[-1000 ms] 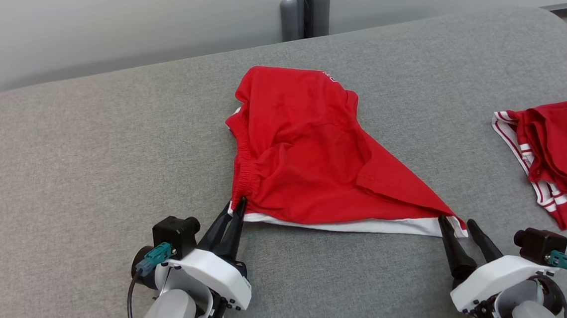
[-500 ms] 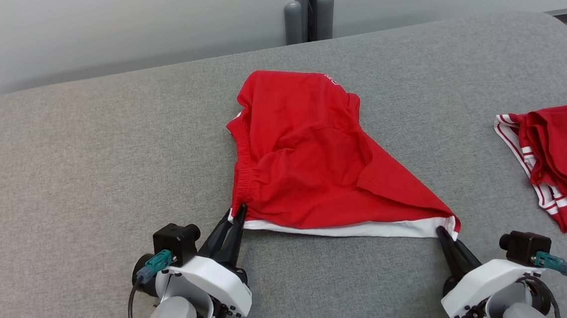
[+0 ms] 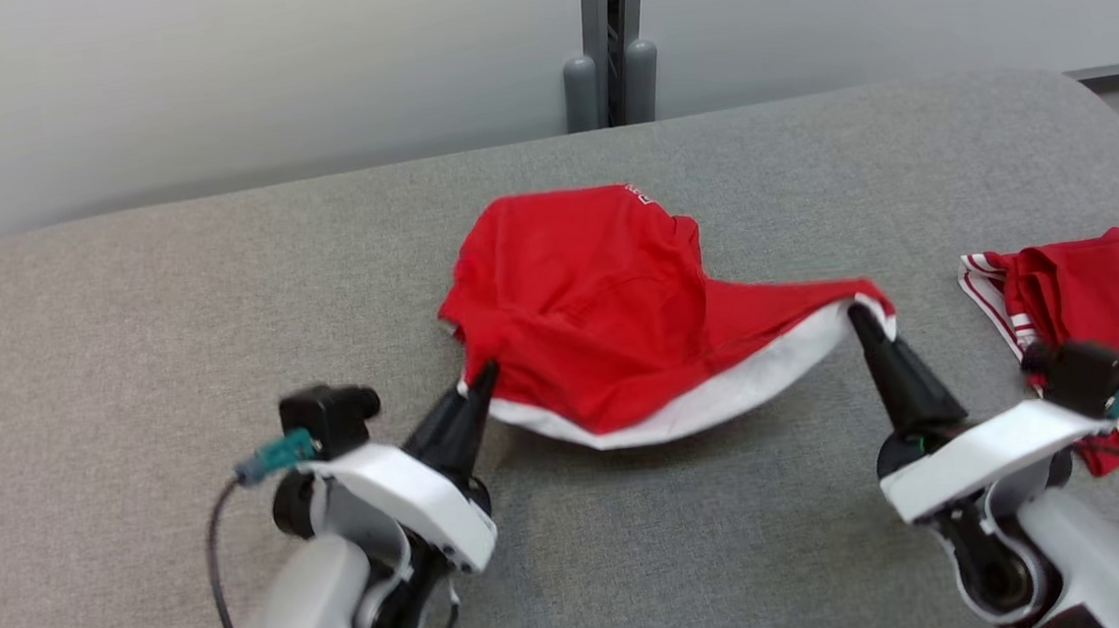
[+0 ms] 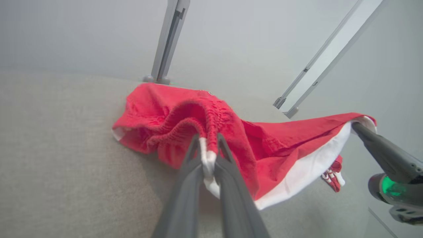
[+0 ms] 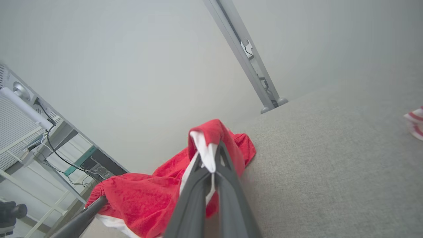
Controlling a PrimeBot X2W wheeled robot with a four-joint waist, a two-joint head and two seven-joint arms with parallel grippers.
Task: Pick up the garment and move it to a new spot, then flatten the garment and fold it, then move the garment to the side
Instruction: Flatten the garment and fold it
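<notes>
Head view: red shorts [image 3: 588, 302] sagged between left gripper [image 3: 479, 381] and right gripper [image 3: 857, 318], far end on grey padded surface [image 3: 126, 315]. Left wrist view: jaws closed on waistband [image 4: 201, 115] corner. Right wrist view: jaws closed on white hem [image 5: 206, 155]. Soft, light cloth; corner holds judged suitable.

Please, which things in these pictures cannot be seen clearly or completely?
- Head view: white print on the red cloth garment with white hem, too small to read.
- Head view: second red garment with striped trim, cut off by the right edge.
- Right wrist view: left pincer, cut off by the bottom edge.
</notes>
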